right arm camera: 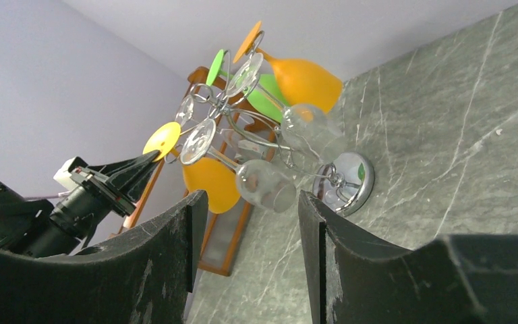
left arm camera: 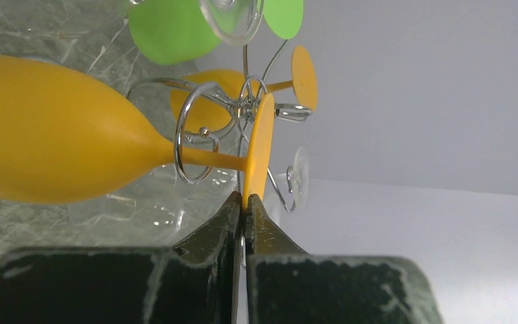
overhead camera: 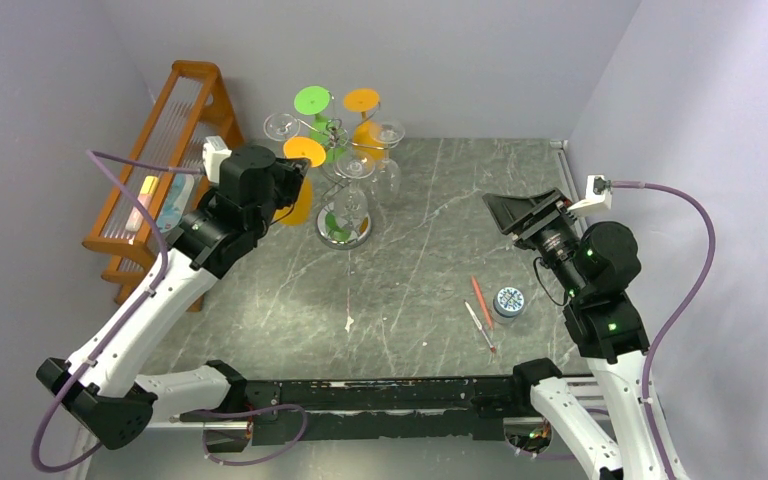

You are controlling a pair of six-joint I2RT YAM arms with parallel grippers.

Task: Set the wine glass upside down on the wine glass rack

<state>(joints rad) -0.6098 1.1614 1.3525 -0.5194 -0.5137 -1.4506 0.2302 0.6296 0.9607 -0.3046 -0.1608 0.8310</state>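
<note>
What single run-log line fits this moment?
left gripper: shut on orange wine glass foot | stem: through wine glass rack loop | release: not yet | right gripper: open, empty, apart from rack

Bright even light, soft shadows

Glasses (overhead camera: 312,98) x6, racks (overhead camera: 340,236) x2

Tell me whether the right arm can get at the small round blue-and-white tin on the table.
Probably yes: the right gripper is open and empty, and the tin lies uncovered near that arm.
</note>
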